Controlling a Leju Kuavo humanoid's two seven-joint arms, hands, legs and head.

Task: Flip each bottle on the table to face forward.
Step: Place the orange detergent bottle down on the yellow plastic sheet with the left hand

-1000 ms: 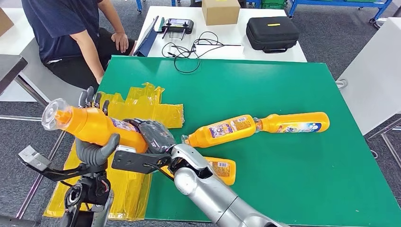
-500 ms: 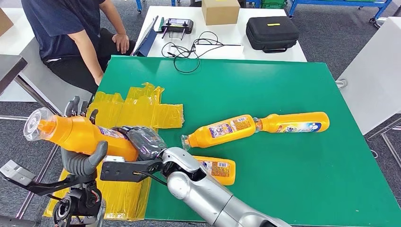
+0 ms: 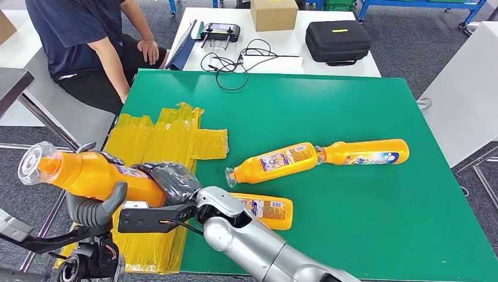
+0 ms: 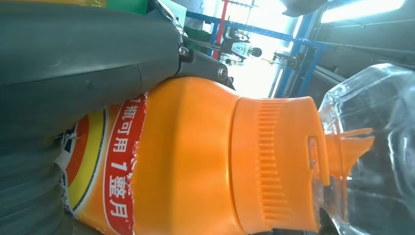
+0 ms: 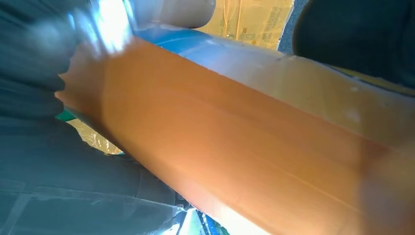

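Okay, I see both hands, left hand point(image 3: 94, 200) and right hand point(image 3: 170, 179), grasping the bottle point(image 3: 88, 173) off the table's point(image 3: 352, 223) left edge, fingers wrapped around its body.

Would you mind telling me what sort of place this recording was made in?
Most likely a robotics lab or test workshop. A green-topped work table stands beside a white bench carrying a handheld controller with a screen, loose black cables and a black zipped equipment case, with blue metal racking behind.
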